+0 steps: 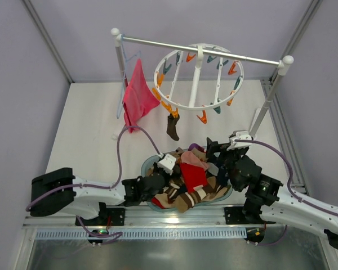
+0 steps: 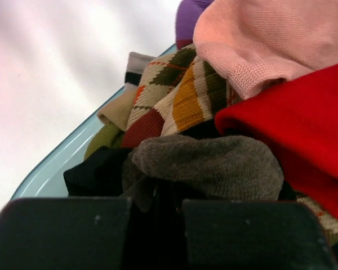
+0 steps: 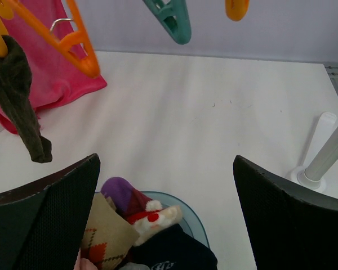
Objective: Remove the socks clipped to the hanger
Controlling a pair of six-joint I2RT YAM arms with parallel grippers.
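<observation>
The white ring hanger (image 1: 194,107) hangs from the rail with orange and teal clips. One dark brown sock (image 1: 173,126) stays clipped at its front edge; the right wrist view shows it (image 3: 17,95) under an orange clip (image 3: 73,39). Several loose socks fill a teal basket (image 1: 144,166). My left gripper (image 1: 169,181) is low in the basket, its jaws nearly together on a fold of a grey-brown sock (image 2: 214,163). My right gripper (image 1: 218,153) is open and empty over the basket's far edge (image 3: 186,211), to the right of and below the clipped sock.
A pink cloth (image 1: 138,95) hangs on a light-blue wire hanger (image 1: 127,62) at the rail's left end. The metal rail (image 1: 214,52) stands on white posts; the right post (image 1: 268,104) is close behind my right arm. Red, pink and argyle socks (image 2: 174,95) lie in the basket.
</observation>
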